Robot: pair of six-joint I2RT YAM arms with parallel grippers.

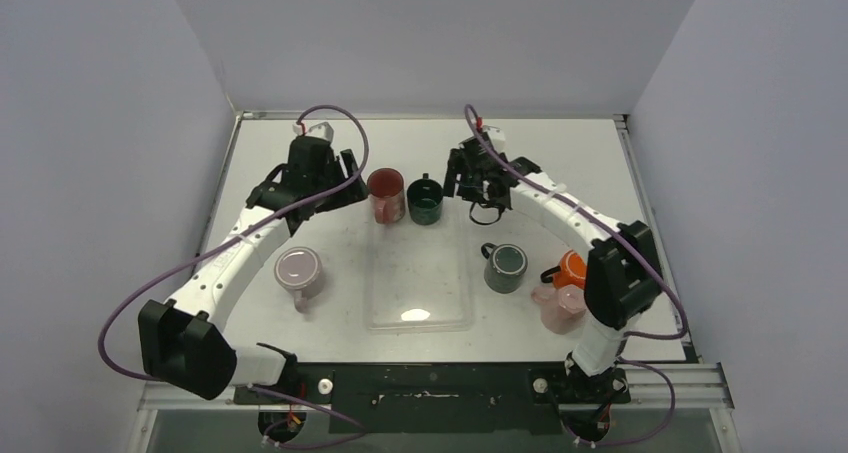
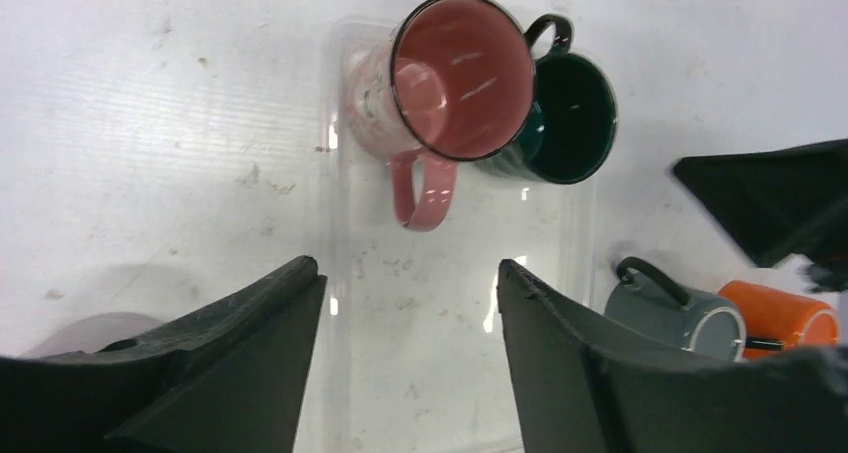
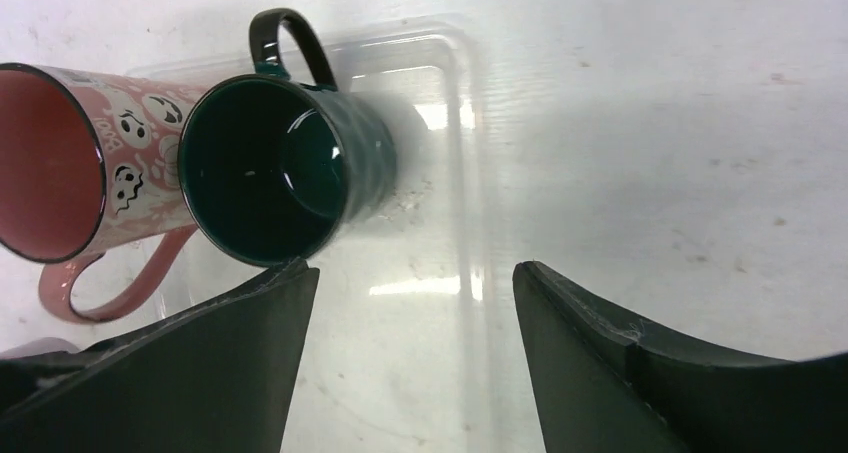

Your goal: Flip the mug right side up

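Left fingers (image 2: pixel 230 373) and right fingers (image 3: pixel 220 373) gape empty by the green mug (image 3: pixel 270 163) (upright).

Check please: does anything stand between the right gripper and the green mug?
Nothing visible does. The green mug stands upright just beyond the open right gripper, close to one finger, with only the clear tray under the gap. The pink mug is on the green mug's other side, away from the gripper.
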